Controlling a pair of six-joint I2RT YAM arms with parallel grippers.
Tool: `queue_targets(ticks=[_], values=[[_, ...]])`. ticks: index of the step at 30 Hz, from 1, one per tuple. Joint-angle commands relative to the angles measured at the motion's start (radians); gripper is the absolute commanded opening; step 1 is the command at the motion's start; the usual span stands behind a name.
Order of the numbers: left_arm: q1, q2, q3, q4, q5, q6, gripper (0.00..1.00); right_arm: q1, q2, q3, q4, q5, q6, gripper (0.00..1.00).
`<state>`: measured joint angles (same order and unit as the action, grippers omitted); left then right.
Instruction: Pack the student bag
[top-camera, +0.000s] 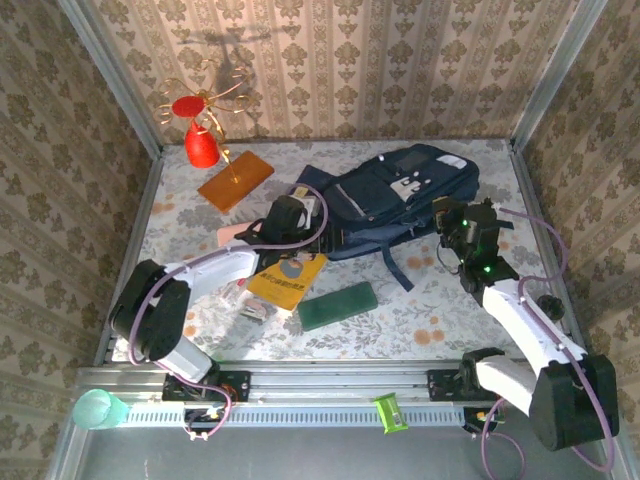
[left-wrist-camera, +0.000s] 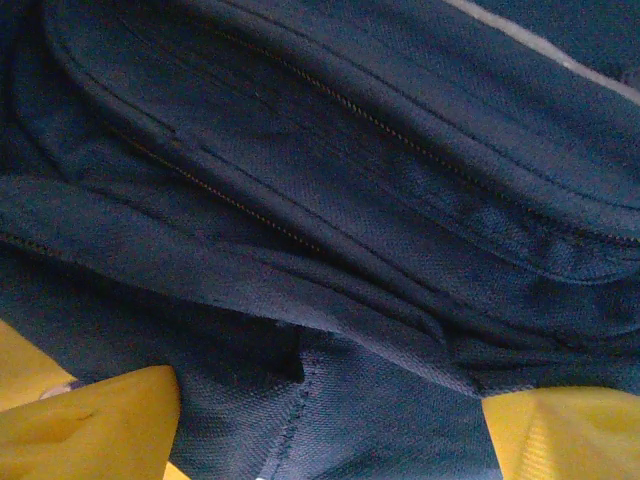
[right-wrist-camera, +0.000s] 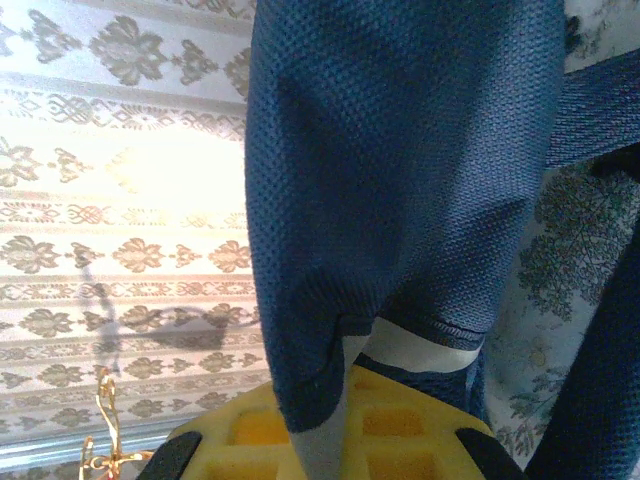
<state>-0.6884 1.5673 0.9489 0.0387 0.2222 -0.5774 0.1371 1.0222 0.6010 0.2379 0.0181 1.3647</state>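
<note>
The student bag (top-camera: 400, 195) lies mid-counter (top-camera: 440, 310), long axis slanting from near-left to far-right between the arms, with the right arm's (top-camera: 520, 310) jaws pinched shut on fabric at its right end and the left arm's (top-camera: 200, 270) jaws spread wide against its left end, holding nothing.

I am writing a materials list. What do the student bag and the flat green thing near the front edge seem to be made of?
The student bag: woven synthetic cloth, likely nylon or polyester, matte navy; the close views show a coarse weave, stitched seams and zip teeth. The flat green thing: perhaps plastic or coated card, smooth; too small to tell.
</note>
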Motion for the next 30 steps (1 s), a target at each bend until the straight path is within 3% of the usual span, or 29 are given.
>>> queue_targets(ticks=[1, 11, 19, 24, 30], values=[[0.009, 0.034, 0.083, 0.057, -0.004, 0.005, 0.77, 0.008, -0.07, 0.02, 0.044, -0.012, -0.007, 0.07], [0.075, 0.193, 0.329, -0.002, 0.055, 0.076, 0.75, 0.097, -0.049, 0.029, 0.04, -0.066, -0.032, 0.11], [0.144, 0.305, 0.501, -0.111, 0.069, 0.142, 0.75, 0.179, 0.074, 0.086, 0.048, -0.108, -0.055, 0.14], [0.172, 0.211, 0.423, -0.139, 0.031, 0.199, 0.79, 0.192, 0.06, 0.035, 0.116, -0.032, 0.002, 0.08], [0.135, -0.033, 0.115, -0.041, 0.027, 0.171, 0.8, 0.238, 0.01, 0.026, 0.156, 0.131, 0.029, 0.06]])
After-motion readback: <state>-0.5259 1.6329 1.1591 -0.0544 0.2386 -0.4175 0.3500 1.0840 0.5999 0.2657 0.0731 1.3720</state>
